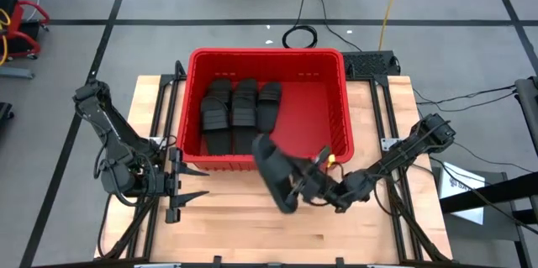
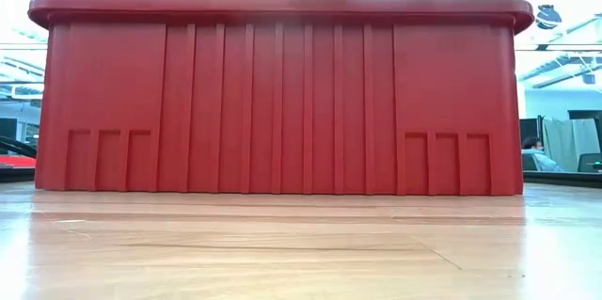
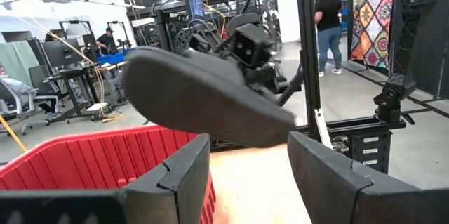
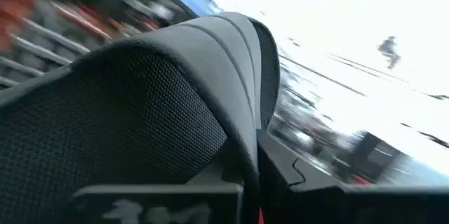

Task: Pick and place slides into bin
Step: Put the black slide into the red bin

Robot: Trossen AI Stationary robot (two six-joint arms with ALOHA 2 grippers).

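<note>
The red bin point(image 1: 345, 108) stands at the table's far middle; the low view shows only its near wall point(image 2: 282, 102). Three black slides point(image 1: 239, 104) lie side by side on its floor, at the left. My right gripper point(image 1: 304, 186) is shut on another black slide point(image 1: 273, 171), just in front of the bin's near wall. That slide also shows in the left wrist view point(image 3: 203, 104), sole side facing the camera. My left gripper point(image 1: 197, 182) is open and empty at the bin's near left corner, fingers pointing toward the table's right. My right gripper holds the slide by its ribbed strap point(image 4: 235, 76), whose edge runs down between the two fingers point(image 4: 161, 199). The fingers come level from the table's right. The slide is lifted clear of the table and tilted, higher than the bin's rim in the left wrist view.
The right half of the bin's floor point(image 1: 307, 121) is bare red plastic. Bare wooden table point(image 1: 244, 234) lies in front of both grippers. Black frame rails point(image 1: 391, 125) run along the table's sides. People stand in the room beyond point(image 3: 326, 20).
</note>
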